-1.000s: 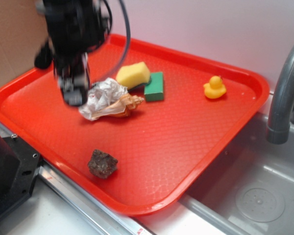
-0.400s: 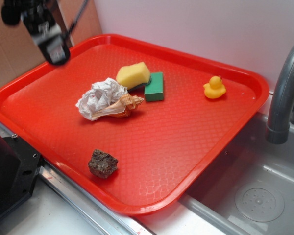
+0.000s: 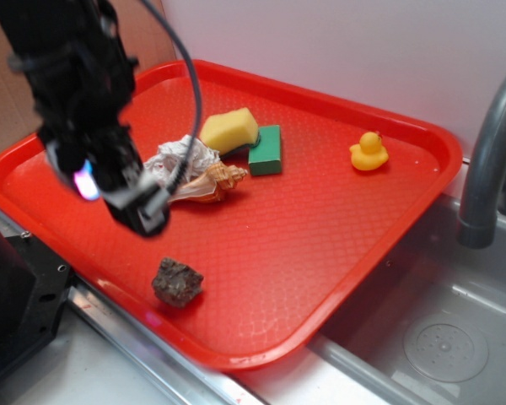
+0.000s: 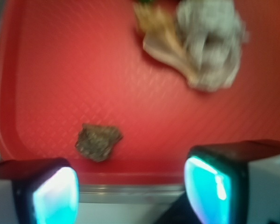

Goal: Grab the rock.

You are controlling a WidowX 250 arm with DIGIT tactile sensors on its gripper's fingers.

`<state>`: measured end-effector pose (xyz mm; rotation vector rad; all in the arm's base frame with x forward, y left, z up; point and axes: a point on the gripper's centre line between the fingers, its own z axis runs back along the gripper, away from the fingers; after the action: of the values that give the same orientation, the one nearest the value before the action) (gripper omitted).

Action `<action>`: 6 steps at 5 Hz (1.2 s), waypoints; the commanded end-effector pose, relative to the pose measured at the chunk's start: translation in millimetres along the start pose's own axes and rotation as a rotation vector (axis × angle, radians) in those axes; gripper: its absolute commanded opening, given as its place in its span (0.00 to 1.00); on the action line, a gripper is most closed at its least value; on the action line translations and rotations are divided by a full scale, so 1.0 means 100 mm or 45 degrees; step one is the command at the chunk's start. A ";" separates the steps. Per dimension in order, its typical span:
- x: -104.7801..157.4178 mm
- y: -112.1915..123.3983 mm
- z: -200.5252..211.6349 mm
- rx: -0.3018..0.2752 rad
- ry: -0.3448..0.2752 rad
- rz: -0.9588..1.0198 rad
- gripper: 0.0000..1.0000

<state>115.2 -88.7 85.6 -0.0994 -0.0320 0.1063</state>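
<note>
— Hovering over the near-left part of the tray [image 3: 388,228], jaws [image 4: 130,191] spread wide and holding nothing. Sitting up and to the left of the rock [image 3: 177,282] in the exterior view, well short of contact.

— Spotting the rock where, exactly?

— Lying on the tray floor close to the near rim, apart from everything else. Showing in the wrist view at [image 4: 98,141], left of the midline between the two pads and ahead of them, so not yet lined up.

— Needing what, then, for a clean grab?

— Shifting sideways first until centring the rock between the pads, then dropping straight down. Keeping the jaws spread all the way during the descent; looking lumpy and uneven, so probably wanting a low grip across the widest part rather than pinching a ridge on top.

— Worrying about anything nearby?

— Watching the rim mostly. Sitting that close to the raised edge, one pad risks landing on the lip instead of the floor. Turning the wrist so the pads close along the rim rather than across it might help, though judging only from these views.

— And the shell [image 3: 209,184] and paper ball [image 3: 181,160]?

— Staying clear enough, farther in on the tray. Same for the sponge [image 3: 244,135] and duck [image 3: 369,152]. Blurring in the wrist view, so going slowly before closing.
</note>
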 end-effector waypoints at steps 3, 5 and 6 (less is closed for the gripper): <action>-0.31 -0.33 -0.66 -0.012 0.025 -0.094 1.00; -0.70 -0.27 -0.75 -0.088 0.064 -0.085 0.00; -0.73 -0.20 -0.58 -0.113 0.073 -0.181 0.00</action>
<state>78.9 -110.4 30.0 -0.1982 -0.0216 -0.0489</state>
